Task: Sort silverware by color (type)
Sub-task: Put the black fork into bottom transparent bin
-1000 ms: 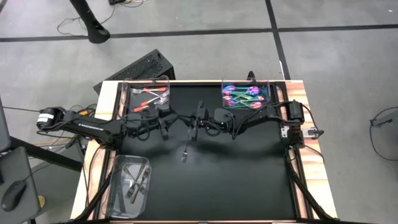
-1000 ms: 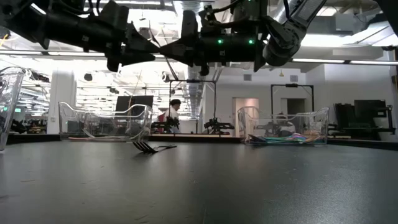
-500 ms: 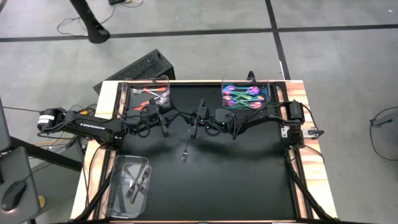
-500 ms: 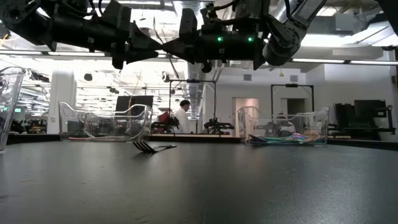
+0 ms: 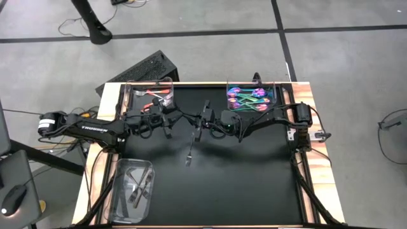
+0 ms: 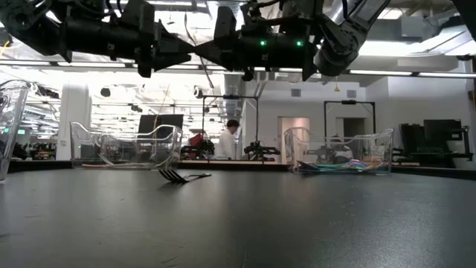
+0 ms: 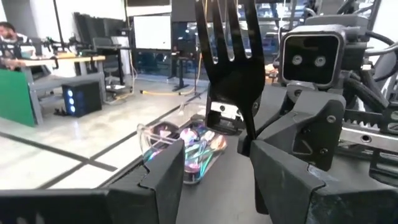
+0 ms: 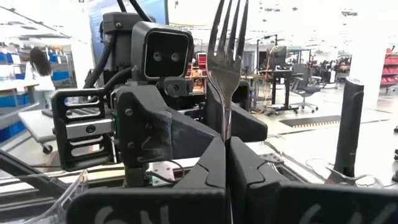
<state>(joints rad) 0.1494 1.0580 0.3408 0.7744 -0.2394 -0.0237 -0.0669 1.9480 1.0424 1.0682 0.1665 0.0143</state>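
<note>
My right gripper (image 8: pixel 227 152) hangs high over the table's middle (image 5: pixel 202 122), shut on a dark fork (image 8: pixel 226 59) that stands upright, tines up. My left gripper (image 7: pixel 214 158) faces it from the left (image 5: pixel 170 121), open. Its fingers (image 7: pixel 168 180) stand short of the fork (image 7: pixel 231 68) and touch nothing. A second dark fork (image 5: pixel 189 155) lies flat on the black mat, also seen in the low view (image 6: pixel 177 176). Coppery pieces fill the far-left tray (image 5: pixel 152 97), iridescent ones the far-right tray (image 5: pixel 249 99), dark ones the near-left tray (image 5: pixel 135 186). My right gripper pinches the fork's handle (image 8: pixel 227 134) between its two fingers, just below the head. It comes level from the table's right. The fork is lifted clear of the table, and its head and tines rise above the fingers.
The three clear trays sit at the mat's far-left, far-right and near-left corners. The mat's near right part (image 5: pixel 254 184) is bare. Wooden table edges frame the mat. A person (image 6: pixel 232 138) walks in the room behind the table.
In the low view both grippers have risen a little, and the left one has edged toward the right one. The fork has stayed in the right gripper's hold. The fork on the mat has not moved. The person behind has walked to the right.
</note>
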